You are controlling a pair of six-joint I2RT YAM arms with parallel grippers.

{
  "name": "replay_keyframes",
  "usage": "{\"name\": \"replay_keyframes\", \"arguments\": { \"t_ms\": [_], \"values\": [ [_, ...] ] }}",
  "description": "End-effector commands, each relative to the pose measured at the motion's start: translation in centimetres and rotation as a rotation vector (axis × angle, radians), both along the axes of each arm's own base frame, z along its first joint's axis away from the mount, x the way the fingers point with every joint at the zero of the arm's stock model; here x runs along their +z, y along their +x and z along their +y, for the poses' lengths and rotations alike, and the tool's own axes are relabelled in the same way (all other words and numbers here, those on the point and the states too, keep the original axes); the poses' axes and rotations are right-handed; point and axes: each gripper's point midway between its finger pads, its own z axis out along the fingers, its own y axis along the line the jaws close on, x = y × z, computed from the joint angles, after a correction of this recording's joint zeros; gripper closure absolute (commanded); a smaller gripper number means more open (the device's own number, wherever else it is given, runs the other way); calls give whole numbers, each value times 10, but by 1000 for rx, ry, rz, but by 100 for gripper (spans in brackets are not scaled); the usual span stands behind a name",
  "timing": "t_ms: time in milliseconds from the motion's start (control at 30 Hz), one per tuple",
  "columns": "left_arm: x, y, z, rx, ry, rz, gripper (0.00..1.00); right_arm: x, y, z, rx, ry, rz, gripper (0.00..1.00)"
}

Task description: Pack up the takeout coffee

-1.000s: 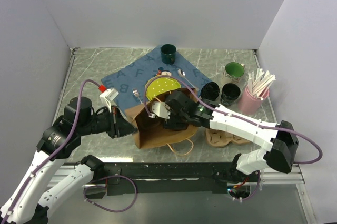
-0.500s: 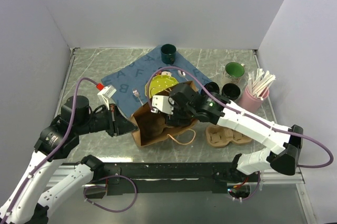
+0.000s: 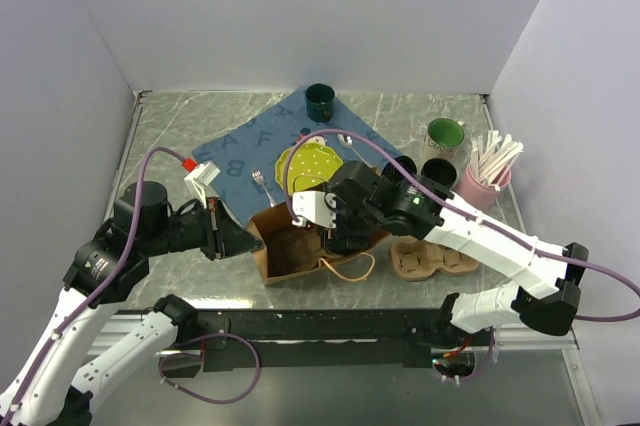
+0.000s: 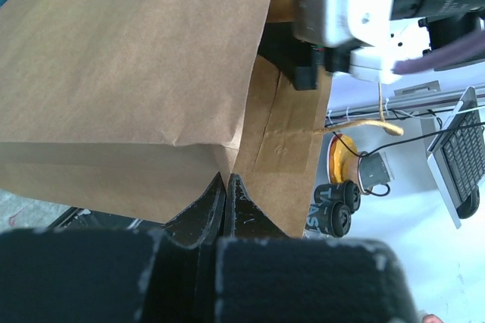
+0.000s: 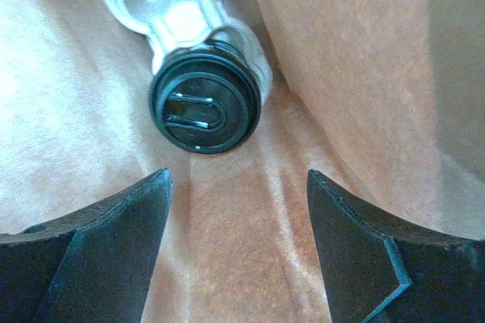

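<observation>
The left end effector (image 4: 227, 186) was pinched tight on the edge of the paper bag (image 4: 136, 58) and should hold the mouth open. One takeout coffee (image 5: 206, 111) sat at the bottom of the bag. The right end effector (image 5: 236, 186) hovered above it, fingers apart and empty, and should rise straight, away from the walls. The white shape (image 5: 178, 4) touching the takeout coffee was unclear.

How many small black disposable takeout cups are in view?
3. One black cup sits inside the brown paper bag; two more black cups stand side by side left of the pink straw holder. The right arm could hide others.
</observation>
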Motion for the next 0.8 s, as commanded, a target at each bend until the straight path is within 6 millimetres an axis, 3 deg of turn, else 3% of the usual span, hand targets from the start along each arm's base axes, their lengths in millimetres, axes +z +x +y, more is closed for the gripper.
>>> {"name": "replay_keyframes", "arguments": {
  "t_ms": [0, 267, 533, 767],
  "values": [
    [19, -5, -3, -23, -44, -14, 99, 25, -12, 0, 29, 44, 9, 22],
    [6, -2, 0, 13, -3, 36, 99, 33, -21, 3, 60, 48, 27, 28],
    [12, 13, 6, 74, 55, 4, 76, 57, -32, 16, 117, 127, 60, 38],
    [16, 28, 7, 108, 106, -17, 65, 72, -32, 25, 137, 161, 48, 46]
  ]
}}
